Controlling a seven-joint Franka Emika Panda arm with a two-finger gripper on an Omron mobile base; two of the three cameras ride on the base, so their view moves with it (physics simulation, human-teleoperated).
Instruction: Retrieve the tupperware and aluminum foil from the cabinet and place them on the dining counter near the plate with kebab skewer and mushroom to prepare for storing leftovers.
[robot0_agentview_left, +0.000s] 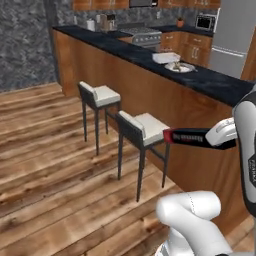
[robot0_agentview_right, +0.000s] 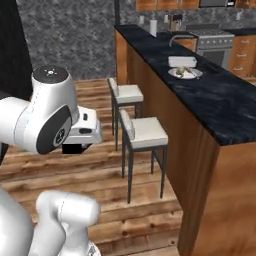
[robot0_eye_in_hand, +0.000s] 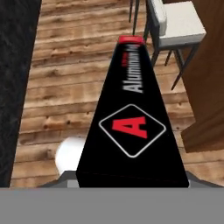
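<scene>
1. Left base view: the white arm rises at the lower right, and its pincer (robot0_agentview_left: 216, 137) holds a long black aluminum foil box (robot0_agentview_left: 187, 136) level, its red end pointing left toward the nearer stool (robot0_agentview_left: 142, 131). The box hangs in the air in front of the wooden face of the long dark-topped bench (robot0_agentview_left: 220, 85), below its top. Far along the bench top lies a plate (robot0_agentview_left: 180, 67) with food on it, and a white tupperware (robot0_agentview_left: 165, 57) sits just behind it, touching or nearly so. A second stool (robot0_agentview_left: 100, 96) stands further back on the plank floor (robot0_agentview_left: 45, 150).

2. Right base view: the arm's big white joint takes up the left side, and the hand sticks out to the right of it with a dark piece under it; I cannot tell the jaws from here. The bench (robot0_agentview_right: 220, 105) runs away on the right, with the plate (robot0_agentview_right: 185, 73) and the tupperware (robot0_agentview_right: 182, 61) on its top, well apart from the arm. Both stools stand against the bench's front.

3. Hand view: the foil box (robot0_eye_in_hand: 131, 131) runs up the middle from the pincer, showing a red letter A in a diamond and the word Aluminum. The jaws are clenched on its near end, though the fingertips themselves are hidden by the box. A stool (robot0_eye_in_hand: 177, 24) stands past its red end.
</scene>
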